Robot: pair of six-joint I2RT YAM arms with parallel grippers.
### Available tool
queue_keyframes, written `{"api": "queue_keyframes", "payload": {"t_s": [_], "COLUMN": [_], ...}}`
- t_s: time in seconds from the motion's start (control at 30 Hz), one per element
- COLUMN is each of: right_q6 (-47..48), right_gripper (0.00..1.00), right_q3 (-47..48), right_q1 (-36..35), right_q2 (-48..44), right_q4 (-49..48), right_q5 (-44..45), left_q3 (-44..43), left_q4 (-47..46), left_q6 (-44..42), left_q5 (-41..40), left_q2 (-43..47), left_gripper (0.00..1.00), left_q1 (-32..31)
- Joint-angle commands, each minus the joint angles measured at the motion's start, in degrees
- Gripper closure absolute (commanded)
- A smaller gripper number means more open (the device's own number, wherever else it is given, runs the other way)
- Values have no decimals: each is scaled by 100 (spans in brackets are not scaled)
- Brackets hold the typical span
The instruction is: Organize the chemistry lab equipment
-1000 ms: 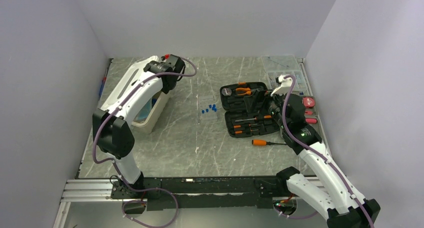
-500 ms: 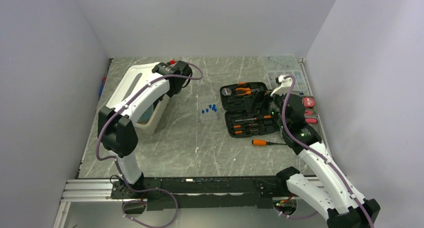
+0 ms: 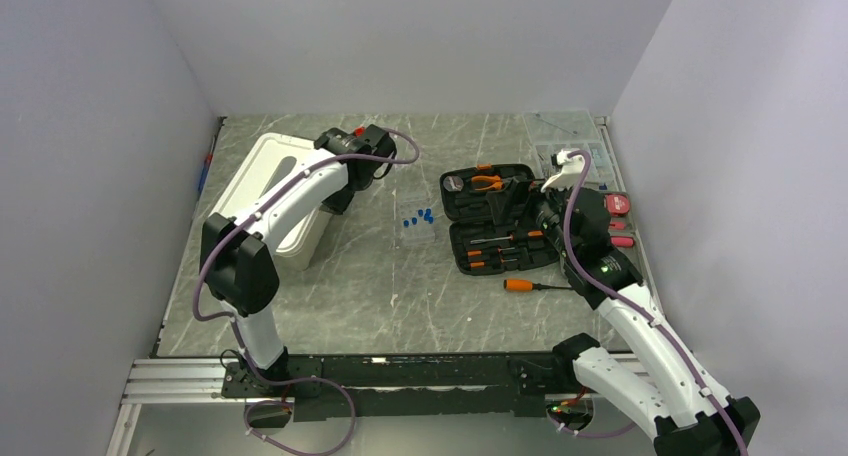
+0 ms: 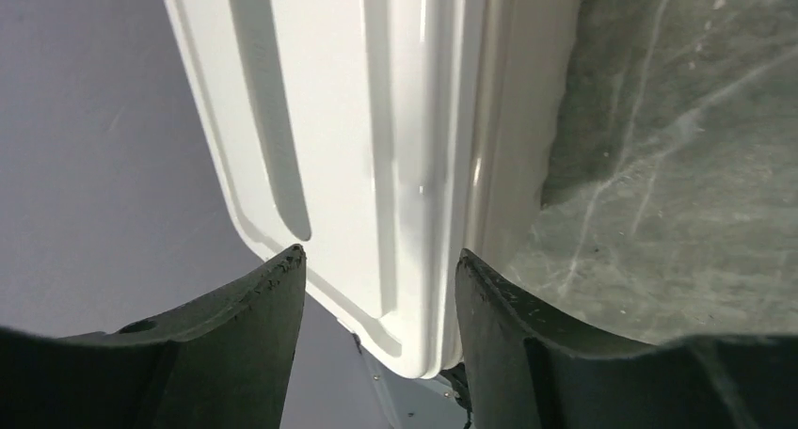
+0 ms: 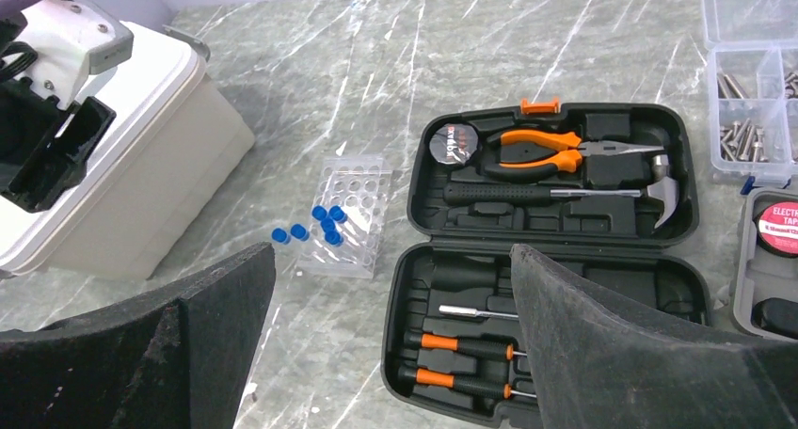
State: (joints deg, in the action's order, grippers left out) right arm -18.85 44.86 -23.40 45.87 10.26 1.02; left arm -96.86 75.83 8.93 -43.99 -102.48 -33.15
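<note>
Several tiny blue caps (image 3: 418,217) (image 5: 315,224) lie on and beside a flat clear perforated rack (image 3: 417,227) (image 5: 353,213) at mid-table. A white lidded bin (image 3: 275,191) (image 5: 122,166) stands to their left with its lid (image 4: 376,119) down. My left gripper (image 3: 340,194) (image 4: 381,260) hangs at the bin's right edge, open, with the lid's corner between its fingers but not pinched. Open as well, my right gripper (image 3: 543,214) (image 5: 391,250) hovers over the black tool case and holds nothing.
The open black case of orange-handled tools (image 3: 497,216) (image 5: 555,260) lies right of the rack. A loose orange screwdriver (image 3: 525,285) rests in front of it. A clear compartmented parts box (image 3: 565,136) (image 5: 753,71) and a red tape holder (image 3: 617,204) sit at the far right.
The bin's lid has come down from partly raised to shut. My left gripper swung right with it and opened, letting the lid go. The right arm has not moved.
</note>
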Motion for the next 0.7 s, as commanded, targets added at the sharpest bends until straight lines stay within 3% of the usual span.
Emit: {"api": "queue_keyframes", "payload": {"t_s": [0.0,0.2,0.37,0.67], "right_q6": [48,46,48,44], "right_gripper": [3,3,3,3], "right_q3": [-39,-56,-56,-66], "right_q1": [11,11,7,10], "right_q2": [23,6,5,14], "right_q4": [-280,-279,-271,-280], "right_q5": [-40,-47,-52,-100], "left_q3": [-96,316,607,1026], "left_q4": [-257,-961,-1306,-1711], "left_q6": [123,87,39,-72], "left_q5": [602,1565,1909,1755], "left_q2": [360,714,887,928], "left_gripper": [36,29,26,28], "left_q1": [-33,101,343,543]}}
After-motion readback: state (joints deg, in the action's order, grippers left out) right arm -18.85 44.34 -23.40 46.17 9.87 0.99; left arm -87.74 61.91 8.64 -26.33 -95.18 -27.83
